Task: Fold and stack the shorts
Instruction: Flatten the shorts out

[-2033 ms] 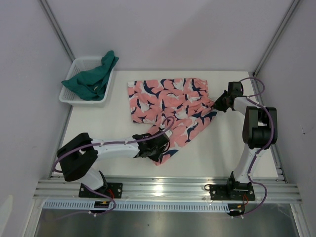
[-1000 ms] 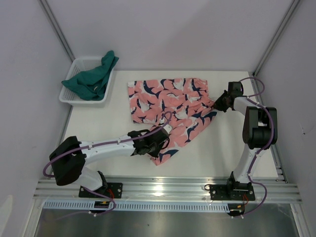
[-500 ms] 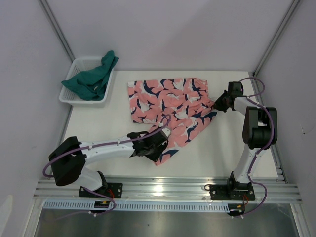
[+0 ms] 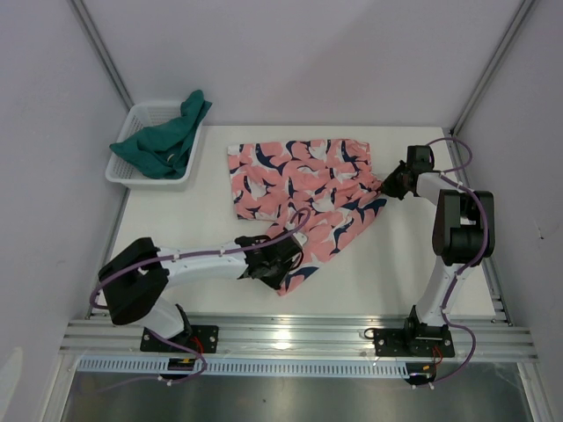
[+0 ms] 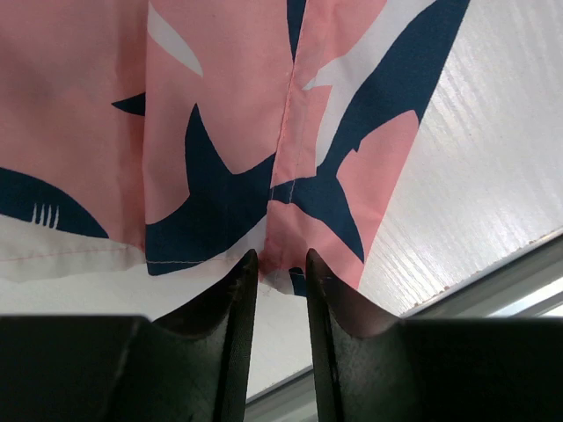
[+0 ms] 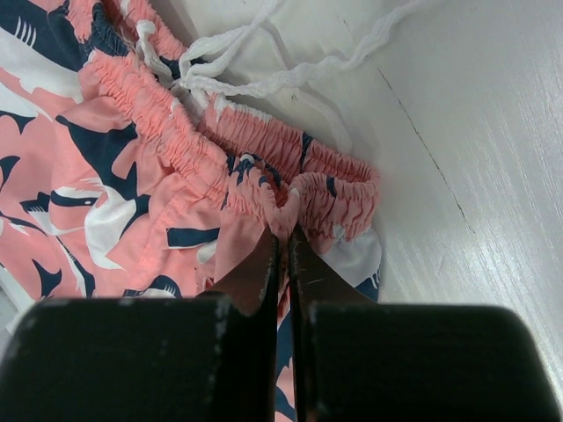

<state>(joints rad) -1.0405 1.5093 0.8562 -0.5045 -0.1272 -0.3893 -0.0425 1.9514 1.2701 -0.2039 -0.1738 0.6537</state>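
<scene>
The salmon-pink shark-print shorts (image 4: 299, 176) lie spread on the white table, with one leg reaching toward the near edge. My left gripper (image 4: 281, 262) sits at that leg's lower hem. In the left wrist view its jaws (image 5: 280, 264) stand narrowly apart, with the hem corner (image 5: 286, 251) between the tips. My right gripper (image 4: 388, 186) is shut on the elastic waistband (image 6: 330, 189) at the shorts' right side, the fingers (image 6: 283, 237) pinching a fold. The white drawstring (image 6: 264, 83) lies loose beyond. The dark teal shorts (image 4: 163, 141) lie crumpled in the basket.
The white mesh basket (image 4: 148, 182) stands at the table's far left corner. The table's near edge and metal rail (image 5: 519, 264) run close on the near side of my left gripper. Bare table (image 4: 396, 264) lies between the arms.
My left gripper shifted left about a second ago, then came back right to the leg's hem. The shorts and the right gripper have stayed still.
</scene>
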